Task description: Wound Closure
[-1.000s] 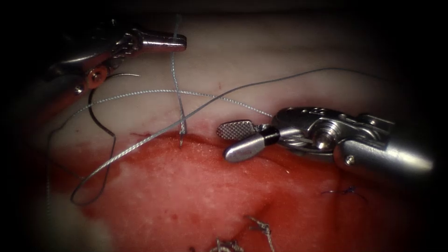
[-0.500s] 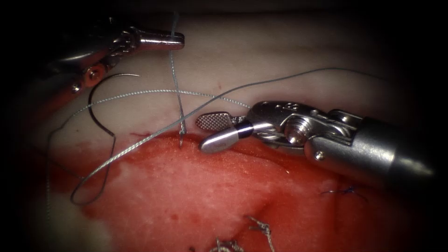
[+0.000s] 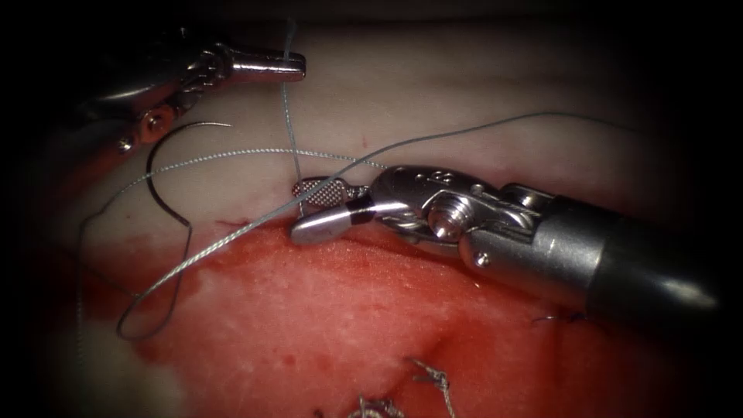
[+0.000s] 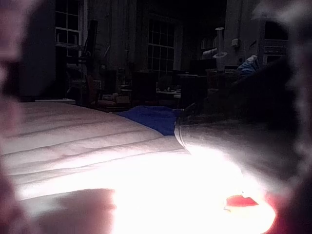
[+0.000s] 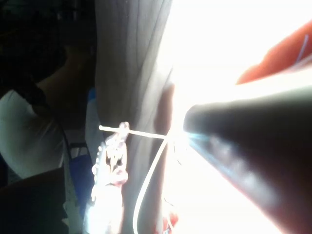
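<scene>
**Wound Closure: condition of needle, thread and tissue**

Curved needle (image 3: 161, 176): dark, thin, lying free on pale tissue (image 3: 433, 93) left of the cut, arc open to the right, not in the tissue, held by neither tool. Thread (image 3: 232, 236): grey, braided, 1 strand taut and upright from the cut's upper edge up to the left tool (image 3: 290, 68), clamped there in closed jaws; other strands crossing it, 1 looping low at left, 1 arcing away to the right. Cut (image 3: 348, 310): wide, red, wet with red fluid (image 3: 325, 294). Right tool (image 3: 306, 207): jaws parted, holding nothing, tips about the upright strand at the cut's edge.
</scene>
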`<state>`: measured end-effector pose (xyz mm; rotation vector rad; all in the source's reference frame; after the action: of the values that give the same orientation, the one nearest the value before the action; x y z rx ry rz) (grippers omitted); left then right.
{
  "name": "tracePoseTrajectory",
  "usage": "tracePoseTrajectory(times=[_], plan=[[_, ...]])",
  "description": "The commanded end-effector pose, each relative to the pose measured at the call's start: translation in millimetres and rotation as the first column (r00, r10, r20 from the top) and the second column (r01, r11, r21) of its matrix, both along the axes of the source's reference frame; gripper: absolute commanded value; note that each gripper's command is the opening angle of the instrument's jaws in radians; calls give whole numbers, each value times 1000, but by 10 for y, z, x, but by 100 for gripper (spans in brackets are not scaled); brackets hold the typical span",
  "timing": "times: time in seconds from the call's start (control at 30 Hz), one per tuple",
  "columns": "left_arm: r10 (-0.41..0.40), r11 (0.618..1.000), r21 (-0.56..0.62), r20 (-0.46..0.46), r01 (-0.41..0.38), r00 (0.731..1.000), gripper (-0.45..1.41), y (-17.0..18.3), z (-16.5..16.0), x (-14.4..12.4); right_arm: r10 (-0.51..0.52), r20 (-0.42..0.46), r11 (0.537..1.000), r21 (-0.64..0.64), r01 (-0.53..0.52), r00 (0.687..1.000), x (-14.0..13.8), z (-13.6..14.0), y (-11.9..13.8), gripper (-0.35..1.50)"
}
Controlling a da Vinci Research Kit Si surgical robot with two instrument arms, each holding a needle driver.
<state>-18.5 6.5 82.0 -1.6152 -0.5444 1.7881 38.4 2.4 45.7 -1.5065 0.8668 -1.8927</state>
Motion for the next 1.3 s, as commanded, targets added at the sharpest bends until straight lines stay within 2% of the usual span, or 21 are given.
tracePoseTrajectory(times=[0.03,0.2,0.83,1.3], plan=[[-5,1000,-9,4,5,1000,-45,14,-10,0,6,-7,1000,-4,-6,1000,8,-10,13,148],[-3,1000,-9,5,3,1000,-45,14,-10,0,12,-3,1000,-4,-12,1000,9,-8,15,148],[3,1000,-8,21,-3,1000,-45,12,-12,-4,46,15,998,-40,-46,999,51,12,11,148],[3,1000,-9,25,-3,1000,-45,12,-12,-5,65,-8,997,-48,-66,998,59,12,11,146]])
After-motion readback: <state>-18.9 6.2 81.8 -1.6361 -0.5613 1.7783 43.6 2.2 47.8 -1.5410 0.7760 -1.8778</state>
